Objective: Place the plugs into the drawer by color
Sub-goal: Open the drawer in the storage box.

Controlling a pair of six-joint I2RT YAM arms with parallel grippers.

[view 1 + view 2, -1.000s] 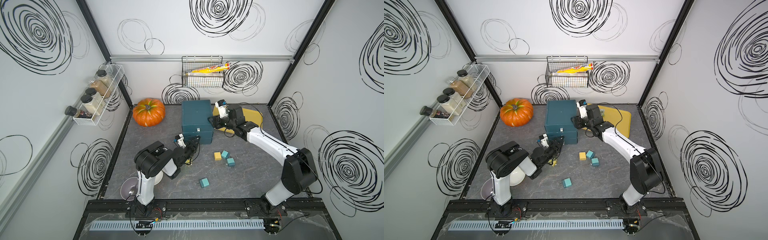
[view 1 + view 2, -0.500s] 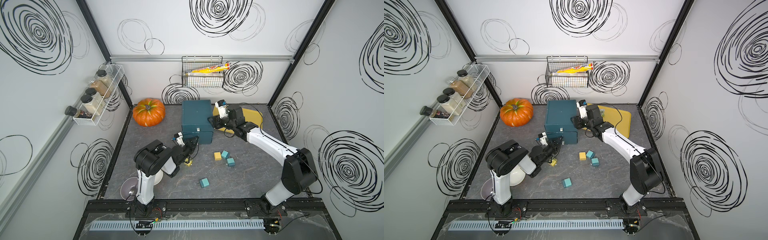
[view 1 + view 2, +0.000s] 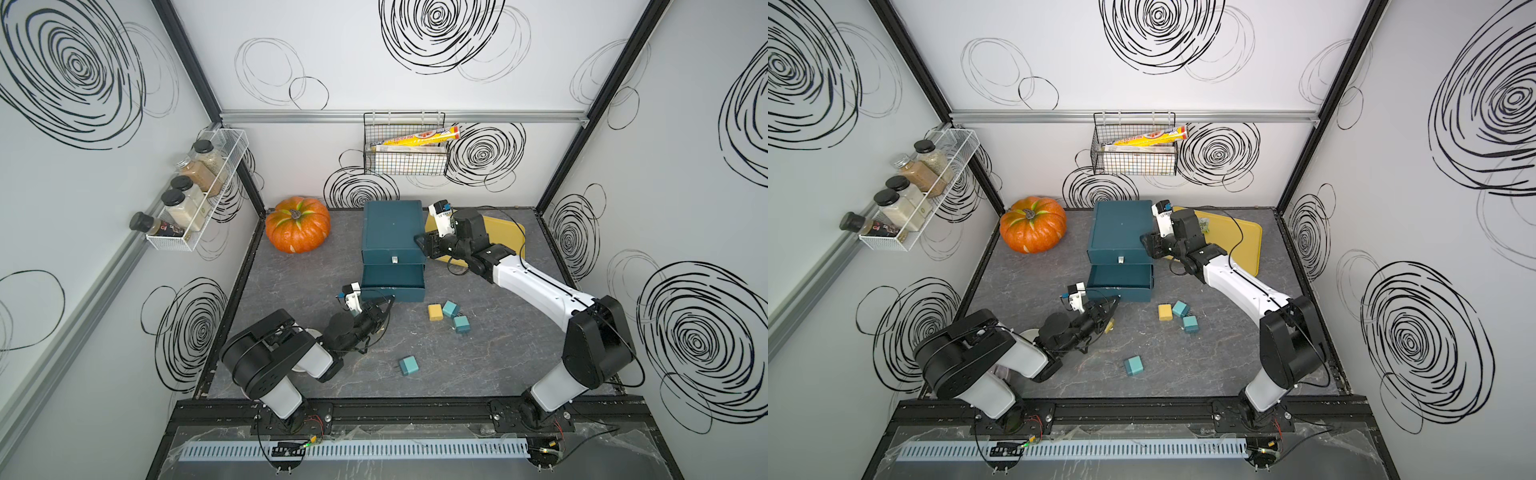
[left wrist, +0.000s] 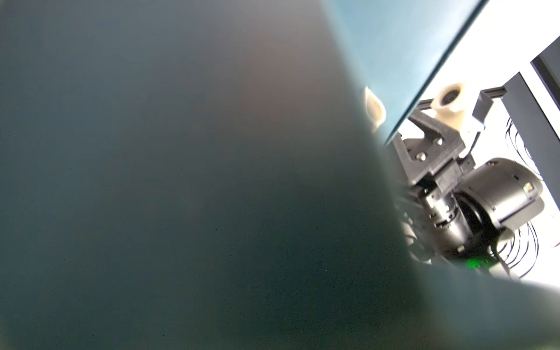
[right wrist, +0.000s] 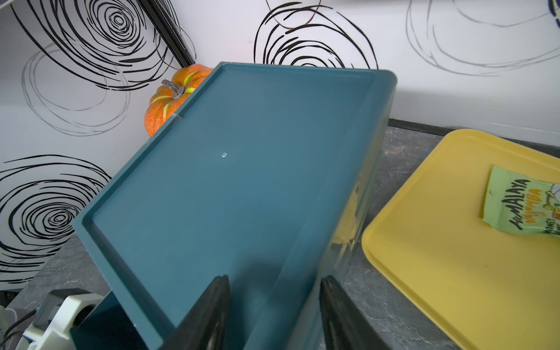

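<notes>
**Yellow plug lies behind the left arm's closed fingertips**

A small yellow plug (image 3: 1109, 326) lies on the table (image 3: 1225, 365) just left of centre in a top view, half tucked under the left gripper (image 3: 1117, 297). From the fingertips it lies down-frame, back toward the wrist, so the fingers point past it at the open drawer (image 3: 392, 275). It is cube-like, with no long axis to align to (its prongs are too small to read). To its right a second yellow plug (image 3: 435, 312) sits just beside a teal plug (image 3: 449, 308), with another teal plug (image 3: 461, 324) close below them. A lone teal plug (image 3: 409, 365) lies lower, apart. All five are on the table, outside the drawer.

The left gripper's fingers are pressed together, tips at the drawer's front face; whether they nip anything there I cannot tell. This arm is much the nearer to every plug. I judge it must back off, part its fingers and come down to take the small one.

The right gripper (image 3: 425, 245) sits at the right edge of the cabinet (image 3: 392, 226), well apart from the plugs. Only the right wrist view shows its fingers (image 5: 209, 315) standing apart, astride the cabinet's top edge (no clamp visible). The left wrist view is nearly all blurred dark teal and shows no plug; the small yellow plug shows only from above.
</notes>
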